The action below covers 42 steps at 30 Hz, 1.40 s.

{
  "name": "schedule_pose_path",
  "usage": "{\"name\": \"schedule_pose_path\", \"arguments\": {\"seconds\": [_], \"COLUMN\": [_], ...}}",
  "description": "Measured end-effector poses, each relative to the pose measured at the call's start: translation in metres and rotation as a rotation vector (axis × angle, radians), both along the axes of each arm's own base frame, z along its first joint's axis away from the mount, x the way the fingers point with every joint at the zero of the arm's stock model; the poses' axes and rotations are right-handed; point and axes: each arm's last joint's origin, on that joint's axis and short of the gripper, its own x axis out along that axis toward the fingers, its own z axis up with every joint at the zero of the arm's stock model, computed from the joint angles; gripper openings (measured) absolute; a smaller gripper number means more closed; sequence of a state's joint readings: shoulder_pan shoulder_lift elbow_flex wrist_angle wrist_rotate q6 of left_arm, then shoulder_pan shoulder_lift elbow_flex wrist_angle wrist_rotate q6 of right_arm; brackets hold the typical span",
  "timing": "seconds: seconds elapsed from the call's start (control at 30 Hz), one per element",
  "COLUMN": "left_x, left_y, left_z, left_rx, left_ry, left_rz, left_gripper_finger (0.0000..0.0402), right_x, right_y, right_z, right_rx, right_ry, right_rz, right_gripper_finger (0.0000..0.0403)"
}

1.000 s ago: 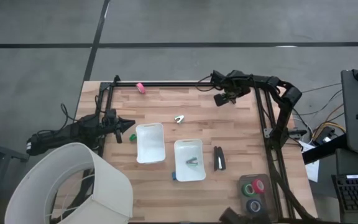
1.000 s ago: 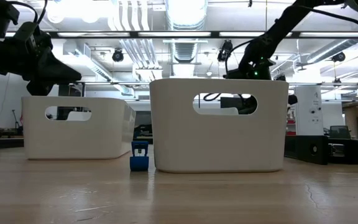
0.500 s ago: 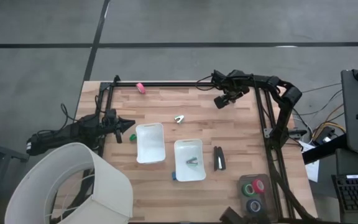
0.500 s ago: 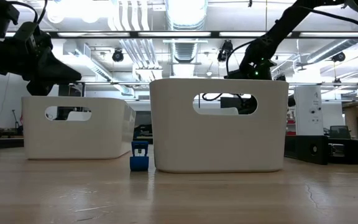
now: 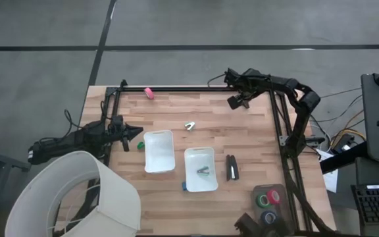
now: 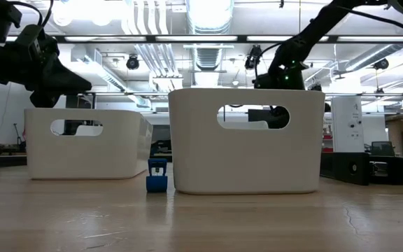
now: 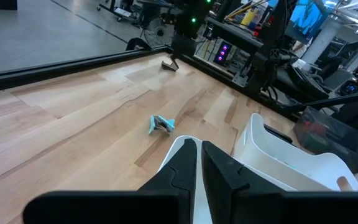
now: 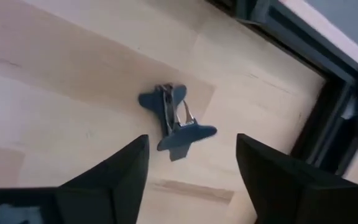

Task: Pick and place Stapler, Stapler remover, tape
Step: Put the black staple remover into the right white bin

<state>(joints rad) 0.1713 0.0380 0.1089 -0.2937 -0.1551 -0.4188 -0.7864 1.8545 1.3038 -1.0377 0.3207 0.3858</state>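
Two white trays (image 5: pixel 158 151) (image 5: pixel 200 169) sit mid-table in the high view, the right one holding a stapler remover (image 5: pixel 204 170). The stapler (image 5: pixel 231 167) lies just right of that tray; another remover (image 5: pixel 189 125) lies on bare wood beyond the trays. Tape rolls (image 5: pixel 268 198), red and green, rest in a dark bin at the table's near right corner. The left gripper (image 5: pixel 131 131) waits at the left edge, the right gripper (image 5: pixel 236 101) near the far right corner.

Low view: both trays stand on the wood, a small blue remover (image 6: pixel 157 176) between them.

Left wrist view: the left gripper's fingers (image 7: pixel 180 172) are pressed together, empty, above a tray rim.

Right wrist view: the right gripper's fingers (image 8: pixel 124 170) stand spread apart over a dark blue remover (image 8: pixel 175 121) lying on the wood, not touching it.
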Motion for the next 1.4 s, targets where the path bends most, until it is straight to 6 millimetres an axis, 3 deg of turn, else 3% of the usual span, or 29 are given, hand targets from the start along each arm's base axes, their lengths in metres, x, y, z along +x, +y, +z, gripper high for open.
{"name": "schedule_pose_path", "arguments": {"seconds": [0.27, 0.5, 1.03, 1.4], "left_x": [0.000, 0.000, 0.000, 0.000], "left_y": [0.000, 0.000, 0.000, 0.000], "left_z": [0.000, 0.000, 0.000, 0.000], "left_rx": [0.000, 0.000, 0.000, 0.000], "left_ry": [0.000, 0.001, 0.001, 0.001], "left_rz": [0.000, 0.000, -0.001, 0.000], "left_gripper_finger": [0.0028, 0.0028, 0.0028, 0.0028], "right_x": [-0.008, -0.009, -0.016, -0.017], "right_y": [-0.008, -0.013, -0.018, -0.016], "right_z": [-0.001, -0.001, -0.020, -0.018], "right_rx": [0.029, 0.074, 0.164, 0.181], "right_ry": [-0.010, -0.072, -0.093, -0.066], "right_rz": [0.024, 0.084, 0.076, 0.108], "right_gripper_finger": [0.0287, 0.0292, 0.0247, 0.0156]}}
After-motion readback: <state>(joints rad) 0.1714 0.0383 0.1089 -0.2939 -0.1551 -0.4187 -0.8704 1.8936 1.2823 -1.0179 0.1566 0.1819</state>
